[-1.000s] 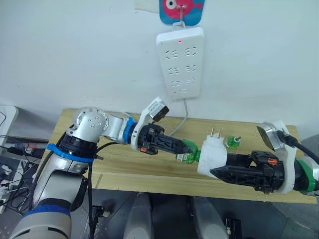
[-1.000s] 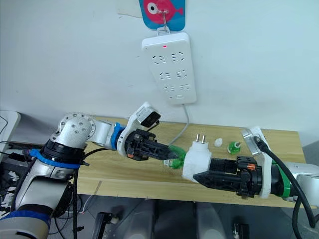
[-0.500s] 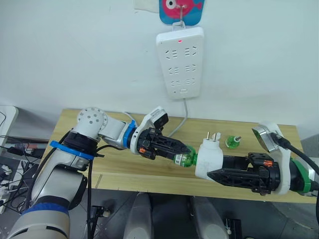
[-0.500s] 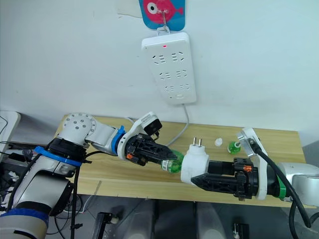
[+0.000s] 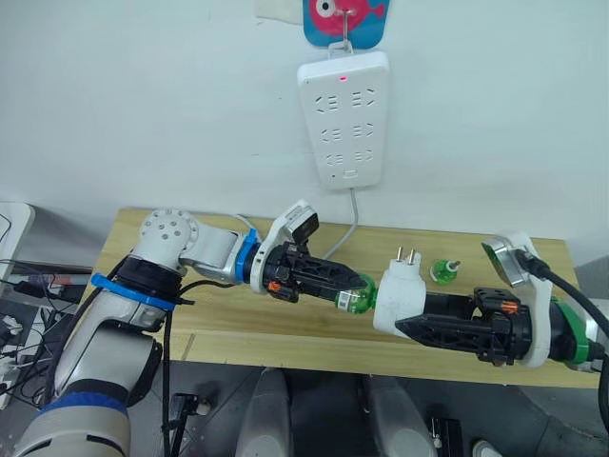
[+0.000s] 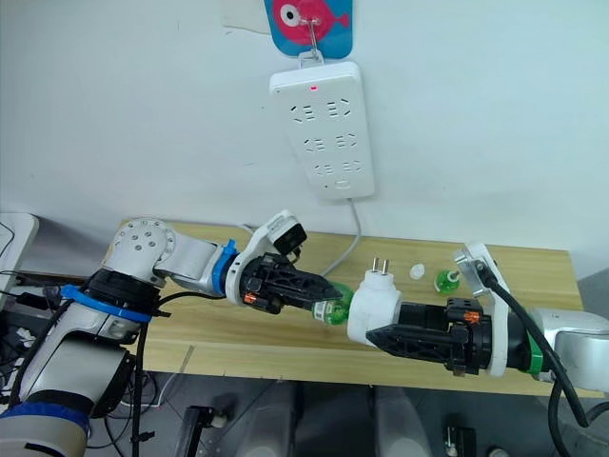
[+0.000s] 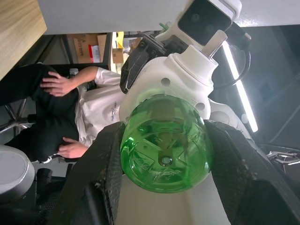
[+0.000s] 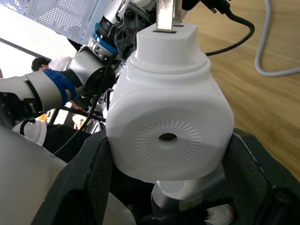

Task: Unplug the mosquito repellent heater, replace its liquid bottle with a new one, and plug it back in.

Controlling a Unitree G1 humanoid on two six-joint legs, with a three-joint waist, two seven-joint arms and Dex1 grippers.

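Our left gripper (image 5: 354,297) squeezes a round green plastic bottle (image 5: 356,302) against the small white rounded heater (image 5: 400,297) clamped in our right gripper (image 5: 404,324). We judge the heater is unplugged; seating this bottle and plugging into the long white power strip (image 5: 344,119) remain.

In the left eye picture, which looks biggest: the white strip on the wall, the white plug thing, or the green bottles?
1. Power strip, clearly largest.
2. Mosquito repellent heater, held by the right gripper.
3. Green bottle in the left gripper.
4. Small green bottle on the table; it stands farther off, so this is unsure.
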